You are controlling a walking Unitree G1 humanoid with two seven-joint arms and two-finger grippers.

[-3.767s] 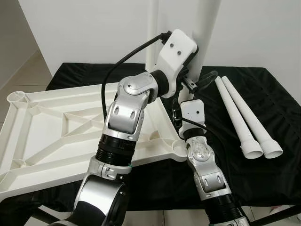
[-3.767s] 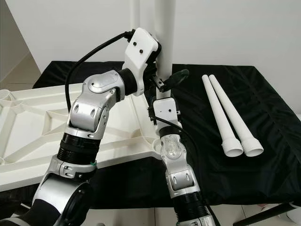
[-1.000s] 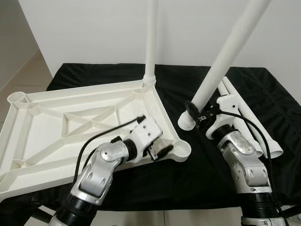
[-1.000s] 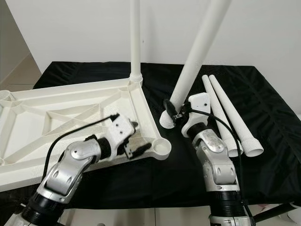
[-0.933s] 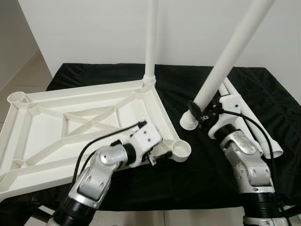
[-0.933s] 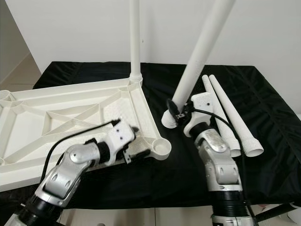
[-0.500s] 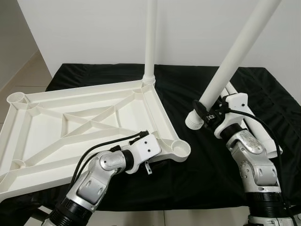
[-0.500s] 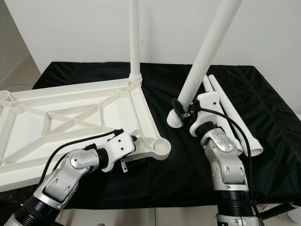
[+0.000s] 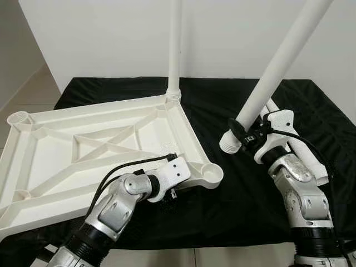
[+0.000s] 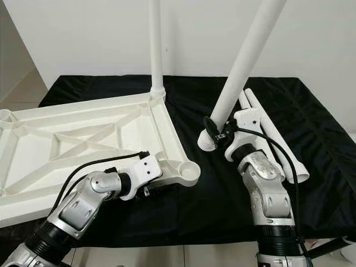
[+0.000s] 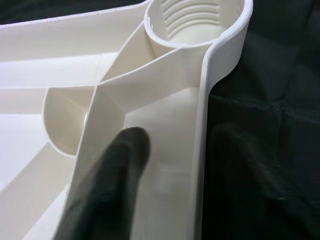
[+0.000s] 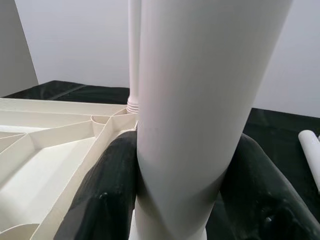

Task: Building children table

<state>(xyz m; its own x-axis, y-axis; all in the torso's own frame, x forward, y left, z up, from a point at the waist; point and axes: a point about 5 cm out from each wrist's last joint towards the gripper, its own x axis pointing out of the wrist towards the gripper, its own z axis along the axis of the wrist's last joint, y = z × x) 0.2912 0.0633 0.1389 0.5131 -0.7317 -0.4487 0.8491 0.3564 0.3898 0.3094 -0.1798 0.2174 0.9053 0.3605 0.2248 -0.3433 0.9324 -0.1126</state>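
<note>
On the black-draped desk [image 9: 289,217], the white tabletop [image 9: 83,150] lies upside down, ribs up, taking the left half and hanging over the near-left edge. A threaded socket sits at each visible corner. One leg [image 9: 174,50] already stands upright in the far right corner socket.

My left jaws [image 11: 165,175] are at the near edge of the tabletop, just left of the near right corner socket [image 9: 210,173]. In the left wrist view one finger [image 11: 112,185] lies inside the frame against a rib, the other outside the rim over the black cloth, so the rim wall sits between them. They straddle the rim; whether they are clenched on it or only placed around it I cannot tell.

My right jaws [image 12: 185,200] are clenched on a second leg [image 9: 278,67], grasping it low, just above its flared threaded end [image 9: 228,141]. The leg is tilted, top leaning to the far right, its flared end hanging over the cloth to the right of the near right corner socket and apart from it. The right wrist view shows both fingers [image 12: 107,200] pressed to the tube on either side.

Two more legs [image 10: 278,150] lie side by side on the cloth, partly hidden by my right arm.
</note>
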